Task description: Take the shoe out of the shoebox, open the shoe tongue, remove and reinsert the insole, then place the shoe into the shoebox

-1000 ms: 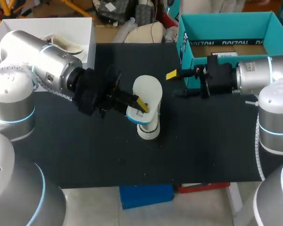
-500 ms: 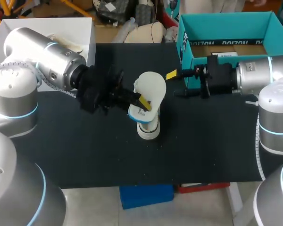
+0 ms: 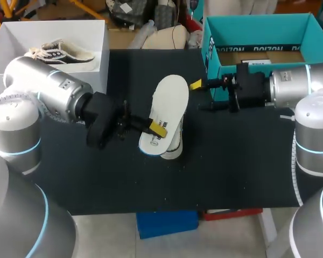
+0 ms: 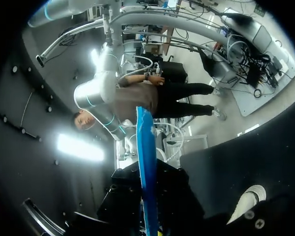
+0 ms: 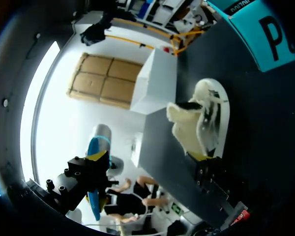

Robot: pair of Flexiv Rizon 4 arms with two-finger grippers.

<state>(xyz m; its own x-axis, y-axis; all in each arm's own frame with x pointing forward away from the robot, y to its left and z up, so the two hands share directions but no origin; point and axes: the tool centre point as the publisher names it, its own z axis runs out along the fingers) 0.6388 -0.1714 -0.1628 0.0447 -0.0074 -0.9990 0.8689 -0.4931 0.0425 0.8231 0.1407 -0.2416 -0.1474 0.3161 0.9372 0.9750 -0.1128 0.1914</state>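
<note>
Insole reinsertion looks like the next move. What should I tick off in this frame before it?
1. Insole fully out of the shoe: ok.
2. Left gripper shut on the insole: ok.
3. Tongue folded open: ok.
4. Shoe outside the teal shoebox: ok.
5. Right gripper steadying the shoe: no.

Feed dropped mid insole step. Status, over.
Left tool shut on white, blue-backed foam insole, above white shoe. Right tool open, empty, near teal cardboard shoebox. No obstruction seen.
</note>
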